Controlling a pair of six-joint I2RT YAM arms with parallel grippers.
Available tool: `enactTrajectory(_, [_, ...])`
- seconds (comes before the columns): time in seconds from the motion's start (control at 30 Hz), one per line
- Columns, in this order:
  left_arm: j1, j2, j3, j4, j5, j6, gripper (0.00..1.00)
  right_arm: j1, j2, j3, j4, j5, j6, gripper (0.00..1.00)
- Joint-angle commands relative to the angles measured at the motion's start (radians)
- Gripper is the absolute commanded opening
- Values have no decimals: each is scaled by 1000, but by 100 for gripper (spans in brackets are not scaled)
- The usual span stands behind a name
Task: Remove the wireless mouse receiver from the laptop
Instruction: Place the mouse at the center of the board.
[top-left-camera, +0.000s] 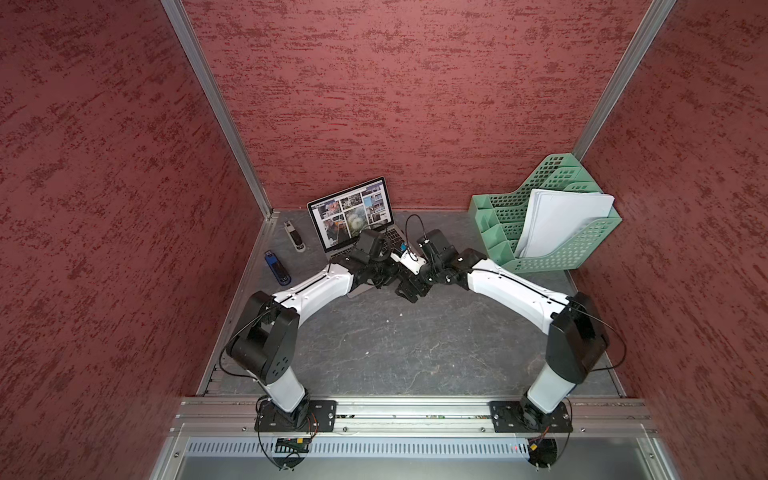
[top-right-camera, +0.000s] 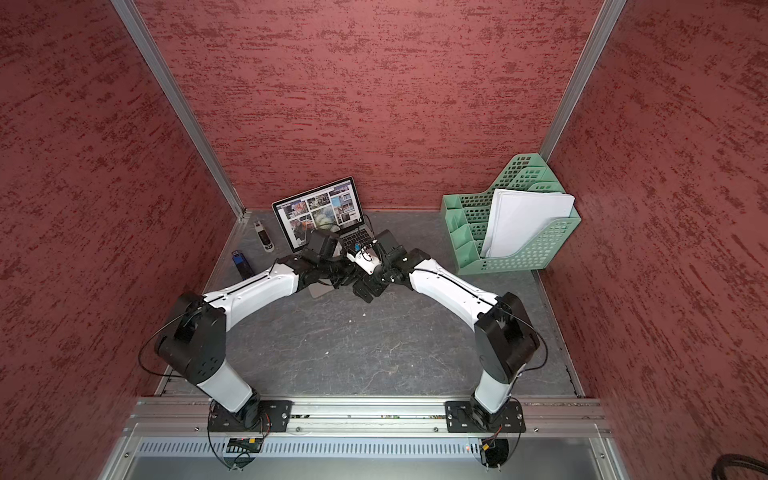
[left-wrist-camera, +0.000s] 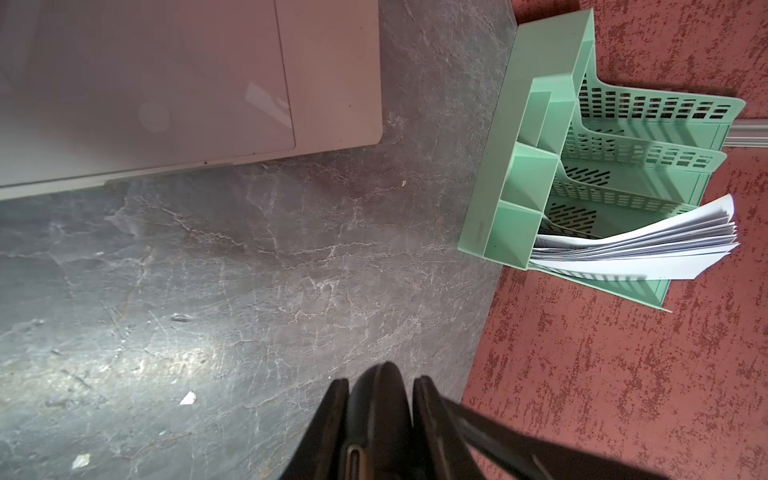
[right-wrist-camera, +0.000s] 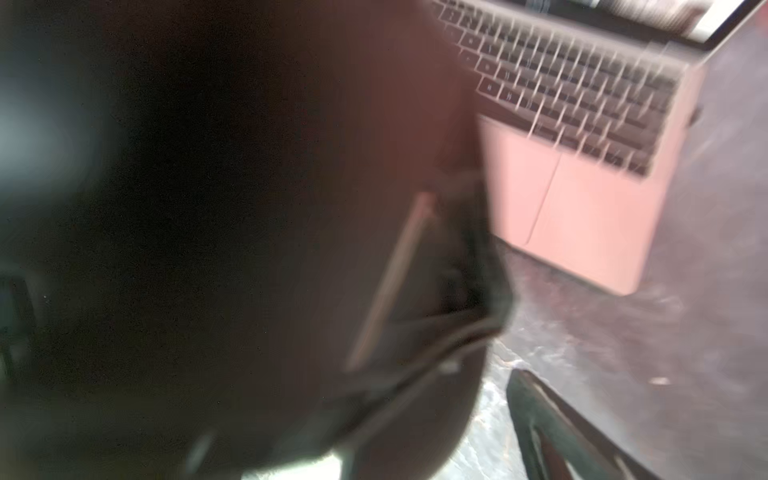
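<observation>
Reaching in from both sides, the two arms meet just in front of the laptop (top-left-camera: 351, 216); it sits open on the grey table (top-left-camera: 395, 345) with photos on its screen.

The left gripper (left-wrist-camera: 381, 380) points away from the laptop's front corner, toward the green file holder (left-wrist-camera: 536, 83); its two dark fingers (left-wrist-camera: 332, 415) press on both sides of a black rounded thing (left-wrist-camera: 376, 415), so this pincer is closed on it.

The right gripper (top-left-camera: 409, 291) is just in front of the laptop too, right by the left one; in the right wrist view only one finger (right-wrist-camera: 540, 415) shows, off to one side; bare table shows between it and a big dark blur, so this pincer is spread wide and grips nothing.

The wireless mouse receiver (right-wrist-camera: 696, 114) is a tiny dark stub on the laptop's side edge, next to the end of the keys; that is the side that faces the file holder; it sits plugged into the laptop; the picture is blurry there, and I cannot find it in the top views.

White papers (top-left-camera: 565, 220) stand in the file holder, well apart from the laptop; on the laptop's other side lie a blue and black thing (top-left-camera: 277, 268) and a grey and black thing (top-left-camera: 296, 237), both near the laptop.
</observation>
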Motion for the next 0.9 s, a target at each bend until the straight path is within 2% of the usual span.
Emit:
enactTrajectory(0.0, [34, 16, 71, -162, 83, 32, 19, 76, -105, -72, 31, 166, -64, 98])
enactTrajectory(0.27, [82, 40, 173, -326, 194, 52, 17, 125, -297, -349, 289, 358, -90, 98])
enactTrajectory(0.37, [86, 34, 172, -329, 238, 36, 17, 126, -318, -395, 372, 373, -99, 98])
enactTrajectory(0.57, [75, 21, 137, -286, 278, -18, 18, 136, -287, -417, 500, 369, -95, 96])
enactTrajectory(0.87, [73, 22, 114, -265, 302, -47, 18, 144, -227, -385, 527, 391, -109, 87])
